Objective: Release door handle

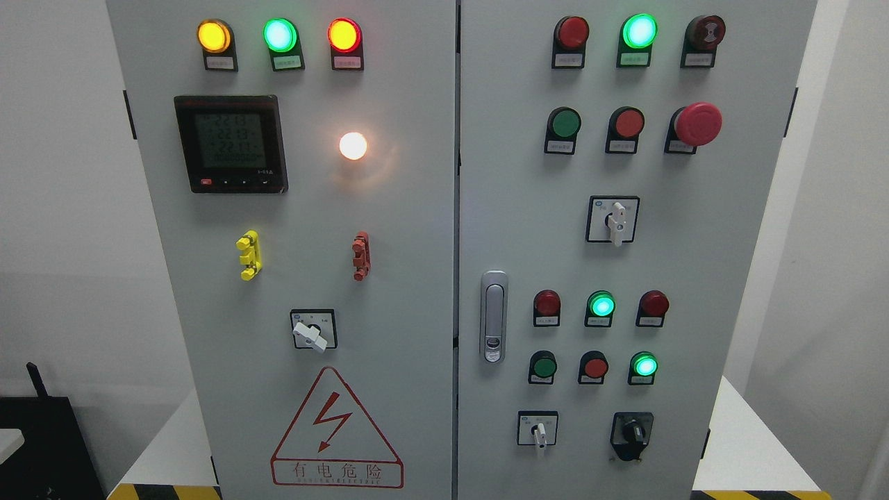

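I see bare panel around the door handle (493, 317) near the right door's (736, 278) left edge; the nearest obstacles are the red indicator lamp (546, 303) just right of it and the rotary switch (613, 220) above

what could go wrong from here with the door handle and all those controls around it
Neither robot hand is in view, so whether the door handle was truly let go cannot be checked here. Any arm returning near it would pass close to the red indicator lamp and the green push button beside it, risking an accidental press. The lit green lamps suggest live equipment.
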Action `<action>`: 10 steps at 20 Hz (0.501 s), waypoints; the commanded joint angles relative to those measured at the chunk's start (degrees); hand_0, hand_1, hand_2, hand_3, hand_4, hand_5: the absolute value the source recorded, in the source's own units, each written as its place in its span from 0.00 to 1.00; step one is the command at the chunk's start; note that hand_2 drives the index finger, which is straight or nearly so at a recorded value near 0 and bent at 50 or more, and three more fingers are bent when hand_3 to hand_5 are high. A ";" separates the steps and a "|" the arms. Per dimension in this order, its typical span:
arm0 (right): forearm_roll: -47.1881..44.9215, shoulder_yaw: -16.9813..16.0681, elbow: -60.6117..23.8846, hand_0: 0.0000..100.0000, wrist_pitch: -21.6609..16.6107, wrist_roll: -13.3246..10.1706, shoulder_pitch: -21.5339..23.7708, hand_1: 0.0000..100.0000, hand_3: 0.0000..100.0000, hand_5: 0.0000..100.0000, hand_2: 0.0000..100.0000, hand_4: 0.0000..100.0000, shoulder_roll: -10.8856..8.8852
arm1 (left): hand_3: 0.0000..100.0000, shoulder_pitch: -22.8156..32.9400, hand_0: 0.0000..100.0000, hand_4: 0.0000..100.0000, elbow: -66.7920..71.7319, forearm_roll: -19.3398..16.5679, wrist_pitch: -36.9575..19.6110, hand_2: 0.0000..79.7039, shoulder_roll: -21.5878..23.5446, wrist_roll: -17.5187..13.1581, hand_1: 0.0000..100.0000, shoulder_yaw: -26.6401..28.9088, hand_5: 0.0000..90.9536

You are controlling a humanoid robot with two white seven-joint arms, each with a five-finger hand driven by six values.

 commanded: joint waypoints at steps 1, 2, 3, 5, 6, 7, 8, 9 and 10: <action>1.86 -0.20 -0.05 0.45 -0.74 -0.03 1.23 0.00 0.04 0.06 0.00 0.03 -1.56 | 0.00 -0.17 0.12 0.00 0.53 0.00 -0.04 0.00 0.00 0.04 0.39 0.09 0.00; 1.86 -0.20 -0.05 0.45 -0.92 -0.03 1.32 0.00 0.04 0.06 0.00 0.04 -1.56 | 0.00 -0.17 0.12 0.00 0.53 0.00 0.05 0.00 0.00 0.04 0.39 0.09 0.00; 1.95 -0.20 0.03 0.45 -1.01 -0.03 1.32 0.00 0.04 0.06 0.00 0.04 -1.56 | 0.00 -0.17 0.12 0.00 0.53 0.00 0.05 0.00 0.00 0.04 0.39 0.09 0.00; 2.47 -0.29 0.03 0.45 -1.27 -0.03 1.23 0.00 0.05 0.07 0.00 0.05 -1.56 | 0.00 -0.17 0.12 0.00 0.53 0.00 -0.04 0.00 0.00 0.04 0.39 0.09 0.00; 2.65 -0.46 -0.05 0.45 -1.27 -0.03 1.23 0.00 0.05 0.07 0.00 0.05 -1.47 | 0.00 -0.17 0.12 0.00 0.53 0.00 -0.04 0.00 0.00 0.04 0.39 0.09 0.00; 2.65 -0.64 -0.05 0.45 -1.27 -0.03 0.97 0.00 0.05 0.08 0.00 0.05 -1.47 | 0.00 -0.17 0.12 0.00 0.53 0.00 -0.04 0.00 0.00 0.04 0.39 0.09 0.00; 2.74 -0.64 -0.05 0.46 -1.27 -0.03 0.71 0.00 0.06 0.08 0.00 0.06 -1.47 | 0.00 -0.17 0.12 0.00 0.53 0.00 -0.04 0.00 0.00 0.04 0.39 0.09 0.00; 2.83 -0.64 -0.05 0.46 -1.27 -0.03 0.62 0.00 0.06 0.08 0.00 0.06 -1.47 | 0.00 -0.17 0.12 0.00 0.53 0.00 -0.04 0.00 0.00 0.04 0.39 0.09 0.00; 3.27 -0.64 -0.05 0.46 -1.27 -0.03 0.53 0.00 0.07 0.09 0.00 0.07 -1.47 | 0.00 -0.17 0.12 0.00 0.53 0.00 -0.04 0.00 0.00 0.04 0.39 0.09 0.00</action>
